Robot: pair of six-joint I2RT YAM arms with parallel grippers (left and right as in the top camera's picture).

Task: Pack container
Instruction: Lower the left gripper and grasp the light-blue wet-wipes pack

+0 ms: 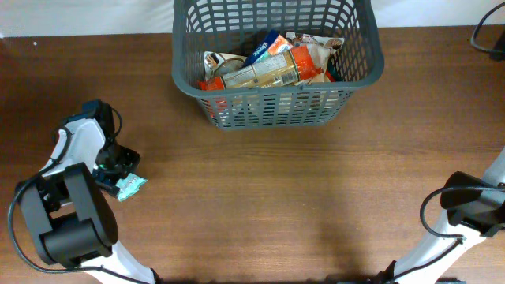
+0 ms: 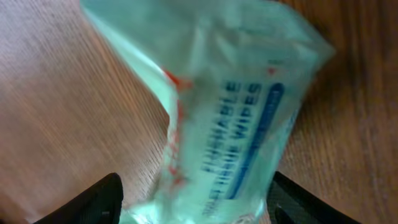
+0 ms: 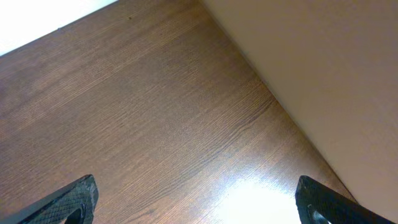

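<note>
The container, a dark grey lattice basket, stands at the back centre of the table with several food packets piled inside. A pale green packet of flushable wipes fills the left wrist view. My left gripper is part open around its lower end, a dark finger to each side. Overhead, that packet shows at the tip of the left gripper, at the table's left side and well away from the container. My right gripper is open wide over bare wood, with nothing between its fingers.
The right arm sits at the front right corner, close to the table's right edge. A black cable lies at the back right. Brown wooden tabletop stretches between the arms and the basket.
</note>
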